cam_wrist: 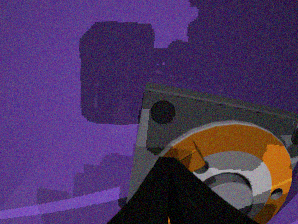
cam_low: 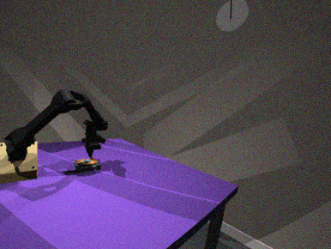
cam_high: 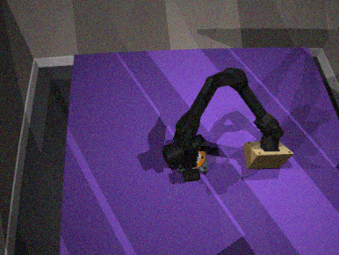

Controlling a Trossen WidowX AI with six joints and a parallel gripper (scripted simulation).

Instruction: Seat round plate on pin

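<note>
The round plate (cam_high: 202, 159) (cam_low: 87, 162) (cam_wrist: 235, 137), an orange ring with a grey middle, sits around the post (cam_wrist: 230, 194) over the dark square base (cam_wrist: 200, 112) (cam_high: 203, 170). Its orange tab (cam_wrist: 192, 158) stands up at the plate's upper-left side in the wrist view, with a small dark hole (cam_wrist: 202, 167) beside it. The pin is not clearly visible, and I cannot tell whether the plate lies flat. My gripper (cam_wrist: 165, 164) (cam_low: 91, 157) is shut and empty, pointing down, its tips right beside the tab. Whether they touch it is unclear. The fingers hide the base's lower-left part.
The arm rises from a wooden block (cam_high: 268, 161) (cam_low: 30, 160) on the purple table (cam_high: 110, 110) (cam_low: 141, 206). The base has a round dark corner hole (cam_wrist: 162, 112). The table's corner (cam_low: 237, 187) is to the right of the base in the exterior view. Strong shadows cross the table.
</note>
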